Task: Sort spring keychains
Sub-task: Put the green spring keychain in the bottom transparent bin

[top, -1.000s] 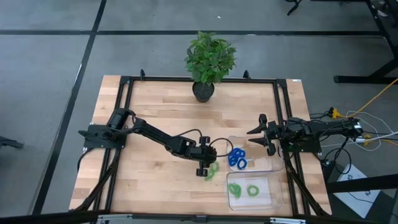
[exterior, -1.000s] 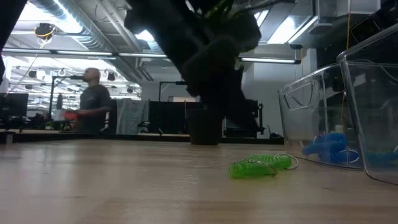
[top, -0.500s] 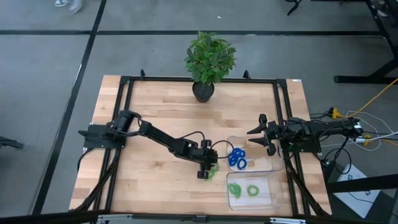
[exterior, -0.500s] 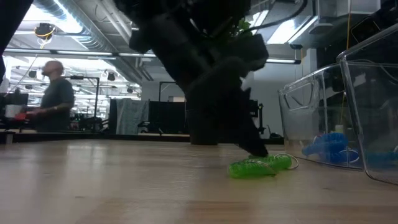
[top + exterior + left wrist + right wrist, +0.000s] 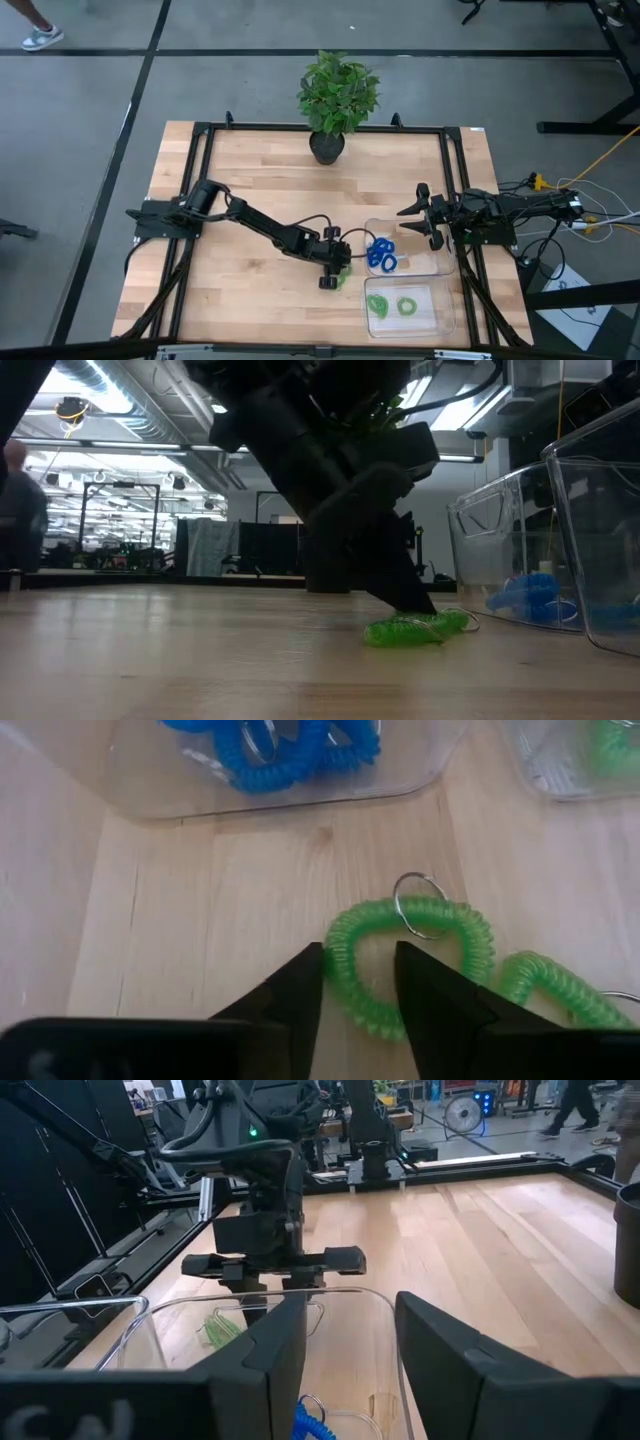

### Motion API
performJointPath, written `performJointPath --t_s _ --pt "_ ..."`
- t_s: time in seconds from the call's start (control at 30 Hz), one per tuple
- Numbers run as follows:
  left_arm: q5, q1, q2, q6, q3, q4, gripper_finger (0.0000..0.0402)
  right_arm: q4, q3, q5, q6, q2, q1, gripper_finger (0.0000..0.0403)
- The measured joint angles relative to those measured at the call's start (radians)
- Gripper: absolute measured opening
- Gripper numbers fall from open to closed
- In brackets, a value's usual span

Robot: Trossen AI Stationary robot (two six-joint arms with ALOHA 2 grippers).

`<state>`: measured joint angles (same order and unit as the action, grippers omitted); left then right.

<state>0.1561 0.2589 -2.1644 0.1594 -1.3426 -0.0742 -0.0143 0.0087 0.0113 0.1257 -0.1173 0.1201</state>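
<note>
The bright green coiled plastic keychain [image 5: 410, 945] lies on your wooden surface [image 5: 250, 190] just beside the clear trays, your left pincer [image 5: 358, 982] straddling its coil, seemingly not yet clenched, while the right pincer [image 5: 345, 1330] waits released.

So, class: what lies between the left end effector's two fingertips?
In the left wrist view, the left end effector straddles a coil section of a green spring keychain lying on the wooden table.
</note>
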Motion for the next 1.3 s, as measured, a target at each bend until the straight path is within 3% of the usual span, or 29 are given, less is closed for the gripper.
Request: performJointPath --t_s 0.33,0.87,1.3 --pt "-0.031 -0.001 0.011 0.036 0.002 -0.039 0.0013 0.0 0.0 0.0 0.0 0.0 0.0 0.0154" --pt "0.033 -0.037 0.129 -0.014 0.01 -0.234 0.0012 0.0 0.0 0.0 0.0 0.0 0.0 0.0154" --pt "0.146 -0.046 0.309 -0.114 0.007 -0.218 0.0011 0.0 0.0 0.0 0.0 0.0 0.0 0.0154"
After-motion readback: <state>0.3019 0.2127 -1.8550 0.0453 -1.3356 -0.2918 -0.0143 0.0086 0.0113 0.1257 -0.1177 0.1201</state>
